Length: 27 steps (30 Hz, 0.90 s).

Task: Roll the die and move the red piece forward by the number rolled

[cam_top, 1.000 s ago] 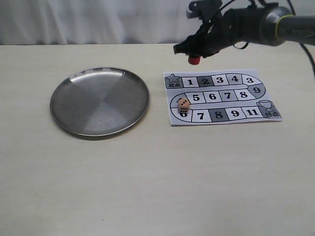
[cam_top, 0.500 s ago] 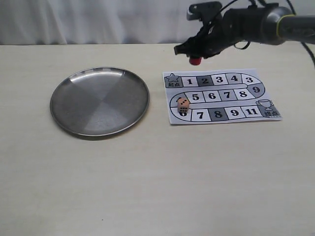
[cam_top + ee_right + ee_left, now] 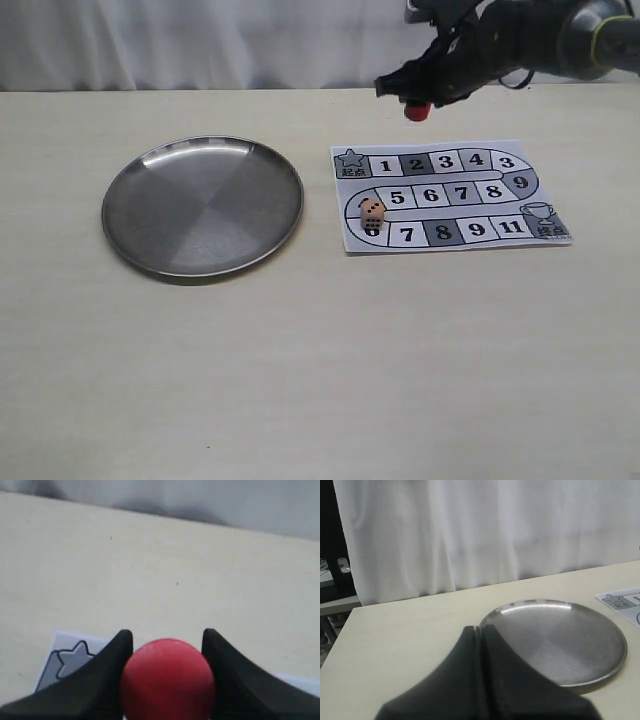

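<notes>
- Table: wide and pale, with all the action at the game board.
- Plate: steel and empty, lying just beside the board on its star-square side. No die is in it.
- Board: a flat paper track of numbered squares, running from a star to a cup.
- Left gripper: fingers pressed together on nothing, parked well clear of the board with the plate between them. I judge it idle.
- Right gripper: it hangs above the board's far edge, jaws clenched on the red piece.
- Red piece: up in the air, touching no square, just beyond the squares marked 2 and 3.
- Die: at rest on the board, at the left bend near square 5. Its top pips are too small to read for certain.
- Progress, as I judge it: with the die lying at rest, the roll looks finished, and the piece is lifted. Left to do: carry it along the track by the rolled count, set it down upright and let go.
</notes>
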### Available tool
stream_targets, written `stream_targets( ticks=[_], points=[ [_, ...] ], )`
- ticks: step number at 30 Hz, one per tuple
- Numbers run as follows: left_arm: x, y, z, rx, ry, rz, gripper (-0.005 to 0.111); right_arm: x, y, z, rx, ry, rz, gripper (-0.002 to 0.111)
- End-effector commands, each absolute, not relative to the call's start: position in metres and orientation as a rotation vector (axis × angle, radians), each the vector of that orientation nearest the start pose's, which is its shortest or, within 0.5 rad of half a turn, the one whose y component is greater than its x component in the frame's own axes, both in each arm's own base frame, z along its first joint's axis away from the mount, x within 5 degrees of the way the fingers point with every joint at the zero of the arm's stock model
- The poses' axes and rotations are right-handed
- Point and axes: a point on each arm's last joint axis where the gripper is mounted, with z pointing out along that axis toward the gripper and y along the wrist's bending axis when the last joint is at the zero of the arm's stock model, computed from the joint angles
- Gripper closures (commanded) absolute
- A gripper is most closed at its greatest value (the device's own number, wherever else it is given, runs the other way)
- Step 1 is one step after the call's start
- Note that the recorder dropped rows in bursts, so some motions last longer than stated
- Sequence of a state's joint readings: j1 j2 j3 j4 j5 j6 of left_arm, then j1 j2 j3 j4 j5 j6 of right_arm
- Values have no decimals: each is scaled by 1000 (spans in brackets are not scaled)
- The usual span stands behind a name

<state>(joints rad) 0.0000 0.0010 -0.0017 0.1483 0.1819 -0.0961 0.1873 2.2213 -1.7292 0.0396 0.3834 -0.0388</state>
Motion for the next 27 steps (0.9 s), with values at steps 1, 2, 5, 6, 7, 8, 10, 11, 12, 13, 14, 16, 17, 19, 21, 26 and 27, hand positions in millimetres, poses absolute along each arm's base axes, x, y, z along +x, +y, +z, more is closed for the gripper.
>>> stream_targets(
  ticks=[1,2,5,6,7,8,10,11,12,13,14,16,17,19,21,26,27],
  points=[
    [56,2,198,17,1655,52,107,499,94,135,-239,2448,95,104],
    [56,2,198,17,1655,52,107,499,94,124,-238,2469,94,104],
    [56,2,198,17,1655,52,107,498,94,99,-240,2518,92,104],
    [56,2,198,17,1655,52,107,498,94,93,-241,2530,91,104],
    [56,2,198,17,1655,52,107,498,94,89,-242,2540,90,104],
    [56,2,198,17,1655,52,107,498,94,88,-242,2543,90,104],
    [56,2,198,17,1655,52,107,498,94,88,-242,2543,90,104],
    [56,2,198,17,1655,52,107,498,94,88,-242,2543,90,104],
    [56,2,198,17,1655,52,107,498,94,88,-242,2543,90,104],
    [56,2,198,17,1655,52,107,498,94,88,-242,2543,90,104],
    [56,2,198,17,1655,52,107,498,94,88,-242,2543,90,104],
    [56,2,198,17,1655,52,107,498,94,88,-242,2543,90,104],
    [56,2,198,17,1655,52,107,498,94,88,-242,2543,90,104],
    [56,2,198,17,1655,52,107,498,94,88,-242,2543,90,104],
    [56,2,198,17,1655,52,107,498,94,91,-244,2536,88,104],
    [56,2,198,17,1655,52,107,496,93,113,-243,2522,91,104],
    [56,2,198,17,1655,52,107,496,93,123,-251,2514,85,104]
  ],
)
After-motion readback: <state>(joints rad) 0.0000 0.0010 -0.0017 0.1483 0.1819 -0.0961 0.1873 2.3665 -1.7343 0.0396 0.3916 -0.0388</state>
